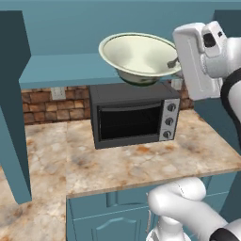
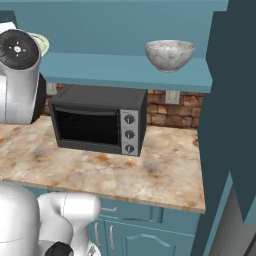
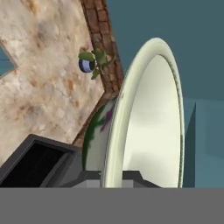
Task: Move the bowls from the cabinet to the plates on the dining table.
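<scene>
Above a black countertop toaster oven (image 1: 134,114) with three dark knobs, a glossy pale yellow-green round bowl (image 1: 139,55) hangs in the air, tilted so its opening faces up and toward the viewer. The white robot arm's two-finger gripper (image 1: 175,61) pinches the bowl's rim at its right edge, the jaws nearly closed on the thin wall. From the hand camera, the bowl (image 3: 146,118) stands edge-on, its rim caught between the two dark fingertips (image 3: 89,177), with green and purple markings on its outer side.

Behind the bowl runs the teal shelf (image 1: 61,68) of the tall teal-blue wall cupboard, whose open door (image 1: 12,108) stands at the left. In the right base view, a grey-white marbled stone-like bowl (image 2: 170,54) sits upright on that shelf (image 2: 125,70), toward its right end, well apart from the held bowl (image 2: 40,42), of which a sliver shows behind the robot's wrist.

The oven rests on a beige marbled stone counter (image 1: 141,160) blotched rust-orange, against a red brick wall (image 1: 42,106). Below the counter are teal panelled fronts (image 2: 145,232). A small potted green plant (image 3: 93,63) stands far off on the stone top in the hand view.
</scene>
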Controlling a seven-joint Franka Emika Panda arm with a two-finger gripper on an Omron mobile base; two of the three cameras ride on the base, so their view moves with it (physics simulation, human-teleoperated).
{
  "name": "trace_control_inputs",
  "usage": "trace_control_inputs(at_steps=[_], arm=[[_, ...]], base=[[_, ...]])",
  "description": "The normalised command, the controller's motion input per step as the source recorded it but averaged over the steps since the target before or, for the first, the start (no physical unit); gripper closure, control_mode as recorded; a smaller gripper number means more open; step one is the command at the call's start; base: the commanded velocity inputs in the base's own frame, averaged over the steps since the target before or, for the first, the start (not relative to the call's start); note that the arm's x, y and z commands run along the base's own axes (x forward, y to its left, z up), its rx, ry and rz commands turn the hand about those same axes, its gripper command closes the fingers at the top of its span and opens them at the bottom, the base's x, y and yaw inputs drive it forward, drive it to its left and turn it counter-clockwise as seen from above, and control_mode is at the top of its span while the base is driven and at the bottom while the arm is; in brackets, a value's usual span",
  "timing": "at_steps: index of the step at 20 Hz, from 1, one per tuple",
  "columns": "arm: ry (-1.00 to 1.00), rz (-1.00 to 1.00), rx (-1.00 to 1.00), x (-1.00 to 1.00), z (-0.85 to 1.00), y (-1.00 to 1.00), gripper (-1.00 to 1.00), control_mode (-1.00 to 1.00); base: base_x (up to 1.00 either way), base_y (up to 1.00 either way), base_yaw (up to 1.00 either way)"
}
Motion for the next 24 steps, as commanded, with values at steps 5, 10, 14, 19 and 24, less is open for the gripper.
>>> trace_control_inputs(at_steps=[5, 10, 14, 19, 24], arm=[[0.0, -0.01, 0.0, -0.78, -0.22, -0.24, 1.0, -1.0], [0.02, -0.01, 0.0, -0.67, -0.35, -0.24, 1.0, -1.0], [0.04, -0.03, 0.0, -0.54, -0.33, -0.31, 1.0, -1.0], [0.05, -0.03, -0.01, -0.52, -0.29, -0.32, 1.0, -1.0], [0.03, -0.04, -0.01, -0.31, -0.32, -0.25, 1.0, -1.0]], base=[[0.0, 0.0, 0.0], [0.0, 0.0, 0.0], [0.0, 0.0, 0.0], [0.0, 0.0, 0.0], [0.0, 0.0, 0.0]])
